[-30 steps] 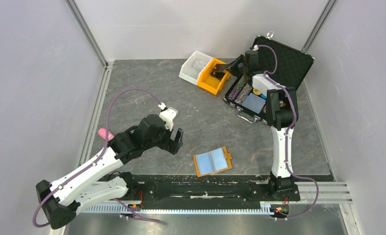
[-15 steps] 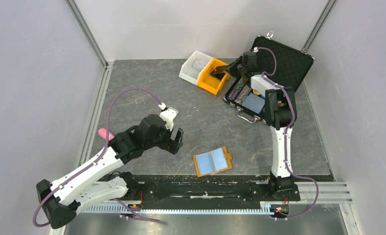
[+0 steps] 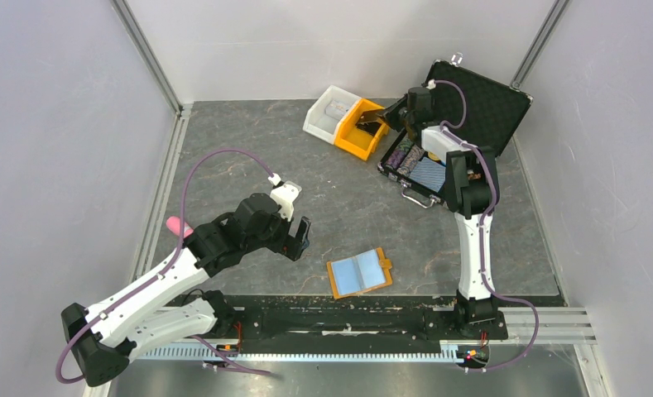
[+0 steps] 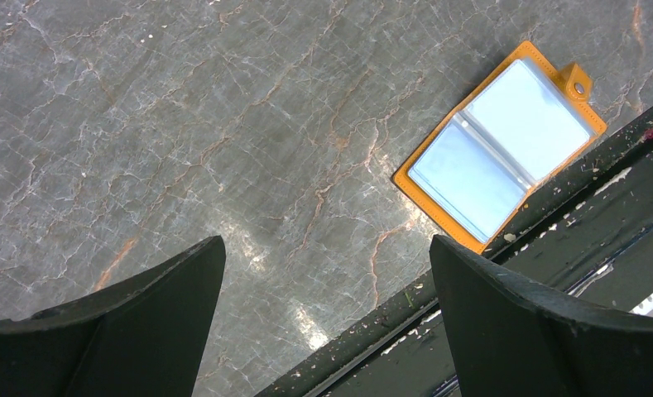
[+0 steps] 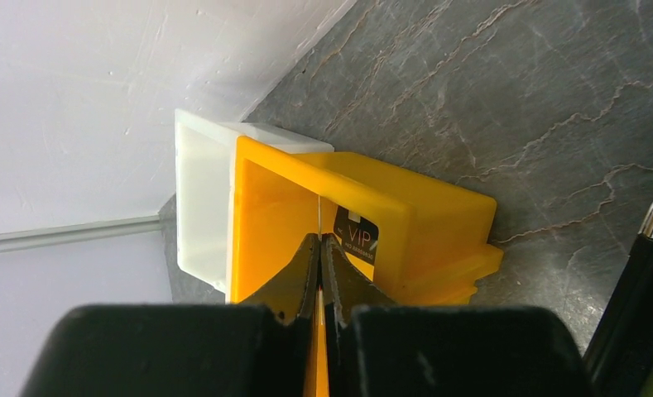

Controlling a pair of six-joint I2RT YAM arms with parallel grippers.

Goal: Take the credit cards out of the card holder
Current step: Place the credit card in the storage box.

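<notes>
The card holder [image 3: 358,274] lies opened flat on the bench [image 3: 248,141] near its near edge, blue panels up. The left tool [image 3: 300,241] hangs above the bench just to its left, fingers spread wide with nothing between them. Far across, the right tool [image 5: 319,240] is pinched closed on a thin card [image 5: 318,215] seen edge-on over the orange bin [image 5: 364,178], which holds a black card [image 5: 356,240] printed VIP and touches a white bin [image 5: 199,198].
</notes>
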